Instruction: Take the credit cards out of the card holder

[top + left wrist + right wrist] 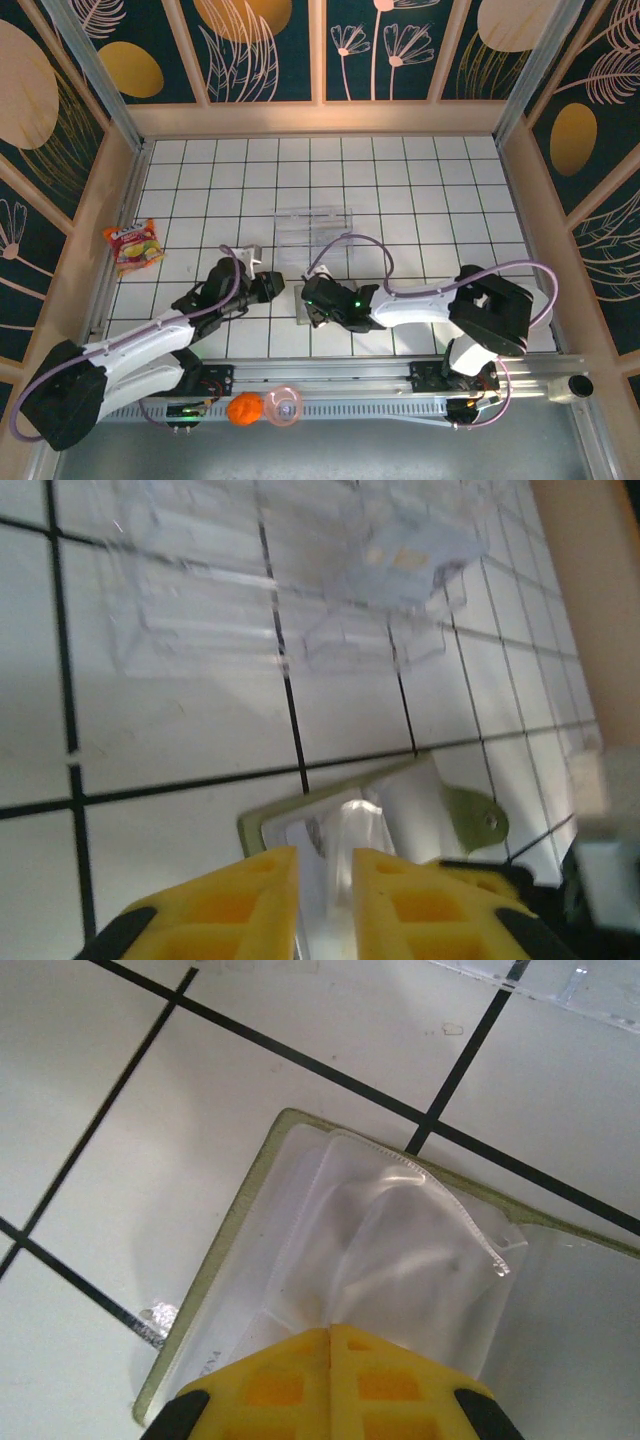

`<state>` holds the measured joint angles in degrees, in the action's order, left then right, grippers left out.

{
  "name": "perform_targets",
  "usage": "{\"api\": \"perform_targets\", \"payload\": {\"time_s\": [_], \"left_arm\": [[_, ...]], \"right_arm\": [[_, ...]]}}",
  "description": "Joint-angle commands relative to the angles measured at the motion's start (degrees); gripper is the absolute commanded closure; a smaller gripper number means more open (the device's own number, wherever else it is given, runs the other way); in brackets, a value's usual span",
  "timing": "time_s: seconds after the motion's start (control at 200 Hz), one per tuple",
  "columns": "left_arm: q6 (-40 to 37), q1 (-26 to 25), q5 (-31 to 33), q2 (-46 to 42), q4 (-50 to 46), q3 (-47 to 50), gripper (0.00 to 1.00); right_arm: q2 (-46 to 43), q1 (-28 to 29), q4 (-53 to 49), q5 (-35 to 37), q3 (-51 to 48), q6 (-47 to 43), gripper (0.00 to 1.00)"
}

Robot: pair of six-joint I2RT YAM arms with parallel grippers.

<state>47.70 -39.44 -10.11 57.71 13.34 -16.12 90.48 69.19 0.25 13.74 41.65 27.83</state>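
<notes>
Olive wallet lies open on tiles; right gripper clamps its clear pocket, left gripper is closing in the air.

top: high, looking down on table | wrists: close, downward | share: card holder

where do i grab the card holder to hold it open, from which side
Best bet is the clear pocket flap, from above on the right arm's side, where the right hand is shut on it. The card holder lies open flat on the tile, so its thin olive rim gives no lip, while the flap bulges up off the pale inside.
</notes>
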Motion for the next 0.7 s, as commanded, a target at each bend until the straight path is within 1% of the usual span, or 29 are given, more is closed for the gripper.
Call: {"api": "perform_targets", "payload": {"time_s": [0.0, 0.1, 0.195, 0.4, 0.465, 0.49, 0.57, 0.651, 0.696], "left_arm": [[0.48, -2.41, -0.38, 3.94, 2.08, 0.13, 0.87], [0.63, -3.70, -0.73, 7.31, 3.39, 0.15, 0.92], [0.17, -5.32, -1.05, 10.54, 4.13, -1.04, 0.99], [-0.42, -8.54, -1.74, 16.95, 6.45, -4.09, 0.98], [-0.29, -8.86, -2.15, 18.57, 6.85, -4.62, 0.98], [-0.20, -8.93, -2.28, 18.96, 7.03, -4.70, 0.98], [0.04, -9.07, -2.44, 19.15, 7.28, -4.88, 0.95], [0.31, -9.56, -2.85, 18.93, 7.81, -5.31, 0.92], [0.37, -10.22, -3.01, 19.19, 7.93, -6.11, 0.90]], "right_arm": [[-2.57, -0.69, 5.01, -0.90, -1.76, 2.21, 0.97], [-3.06, -0.71, 5.63, -1.15, -2.42, 2.82, 0.97], [-3.40, -0.72, 6.28, -1.30, -3.04, 3.32, 0.97], [-4.35, -0.69, 8.47, -1.85, -4.16, 4.11, 0.97], [-4.97, -0.76, 9.57, -2.28, -4.68, 4.24, 0.94], [-5.24, -0.70, 9.92, -2.55, -4.81, 4.29, 0.92], [-6.91, -0.72, 8.86, -1.78, -4.91, 4.53, 0.78], [-10.75, -0.80, 6.72, 0.66, -6.07, 5.09, 0.65], [-13.51, -1.13, 5.69, 1.73, -7.18, 5.70, 0.61]]}}
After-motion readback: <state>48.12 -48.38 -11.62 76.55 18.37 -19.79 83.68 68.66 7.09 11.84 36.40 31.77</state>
